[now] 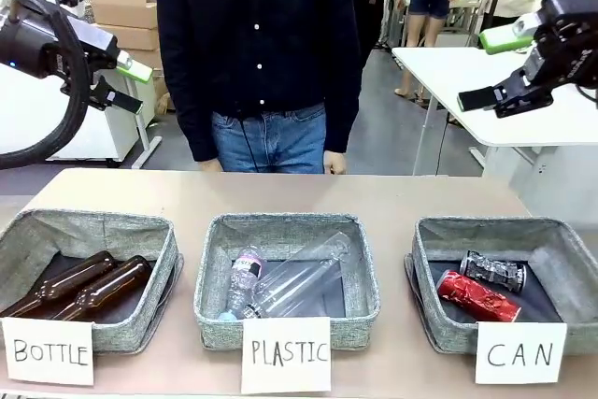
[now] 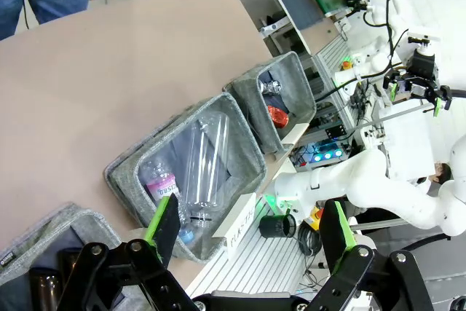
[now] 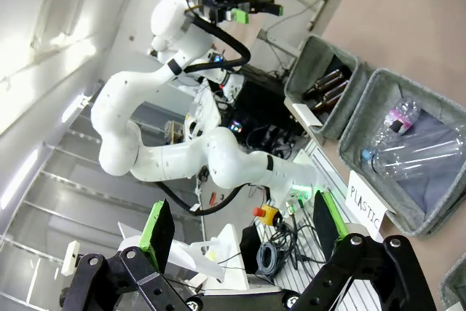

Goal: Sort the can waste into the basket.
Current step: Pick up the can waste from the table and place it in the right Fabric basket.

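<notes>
Two dented cans lie inside the grey basket (image 1: pixel 425 259) carded "CAN" at the right: a shiny red can (image 1: pixel 476 296) in front and a silver can with dark print (image 1: pixel 492 272) behind it. In the left wrist view that basket (image 2: pixel 295 81) is the far one, with the red can (image 2: pixel 277 116) and the silver can (image 2: pixel 271 87) in it. My left gripper (image 1: pixel 127 83) hangs open high at the left, holding nothing; its fingers (image 2: pixel 162 225) stand wide apart. My right gripper (image 1: pixel 493 67) hangs open high at the right, well above the basket, its fingers (image 3: pixel 158 229) spread.
The middle basket (image 1: pixel 211 277) marked "PLASTIC" holds clear plastic bottles (image 1: pixel 280 277). The left basket (image 1: pixel 19 240) marked "BOTTLE" holds two brown glass bottles (image 1: pixel 84 287). A person (image 1: pixel 257 53) in a dark shirt stands at the table's far edge. Bare tabletop (image 1: pixel 280 193) lies behind the baskets.
</notes>
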Available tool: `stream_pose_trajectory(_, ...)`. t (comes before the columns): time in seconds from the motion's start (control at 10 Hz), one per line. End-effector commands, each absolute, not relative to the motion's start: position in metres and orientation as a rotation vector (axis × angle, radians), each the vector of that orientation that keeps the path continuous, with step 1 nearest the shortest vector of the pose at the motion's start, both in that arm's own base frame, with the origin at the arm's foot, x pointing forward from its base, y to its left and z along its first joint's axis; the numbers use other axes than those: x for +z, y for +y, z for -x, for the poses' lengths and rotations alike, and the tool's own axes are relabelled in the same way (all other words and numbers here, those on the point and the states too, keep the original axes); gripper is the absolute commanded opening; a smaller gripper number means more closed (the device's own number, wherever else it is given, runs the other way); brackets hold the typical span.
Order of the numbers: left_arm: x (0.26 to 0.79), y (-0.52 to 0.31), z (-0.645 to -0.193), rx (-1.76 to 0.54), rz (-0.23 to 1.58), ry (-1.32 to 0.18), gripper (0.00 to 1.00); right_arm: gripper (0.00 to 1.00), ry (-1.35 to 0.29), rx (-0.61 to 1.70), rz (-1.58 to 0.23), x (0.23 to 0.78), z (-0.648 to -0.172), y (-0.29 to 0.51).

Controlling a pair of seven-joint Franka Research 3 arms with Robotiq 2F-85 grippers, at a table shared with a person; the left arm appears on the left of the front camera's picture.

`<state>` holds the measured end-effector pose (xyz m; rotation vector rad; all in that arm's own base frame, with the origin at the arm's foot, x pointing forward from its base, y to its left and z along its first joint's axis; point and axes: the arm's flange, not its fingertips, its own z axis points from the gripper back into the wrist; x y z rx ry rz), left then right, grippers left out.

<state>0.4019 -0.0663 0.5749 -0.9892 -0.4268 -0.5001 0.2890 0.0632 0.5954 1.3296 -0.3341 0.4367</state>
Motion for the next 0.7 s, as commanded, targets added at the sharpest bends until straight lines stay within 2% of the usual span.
stream_pose_trajectory(0.0,0.5762,-0.0640,-0.4016,-0.512,0.985,-0.427,1.00,1.00,-0.329,0.443,-1.320,0.5941,-0.2899,0.0648)
stream_pose_trajectory(0.6,0.5762,-0.0640,-0.4016,-0.512,0.985,-0.427,1.00,1.00,-0.329,0.443,-1.320,0.5941,-0.2899,0.0648)
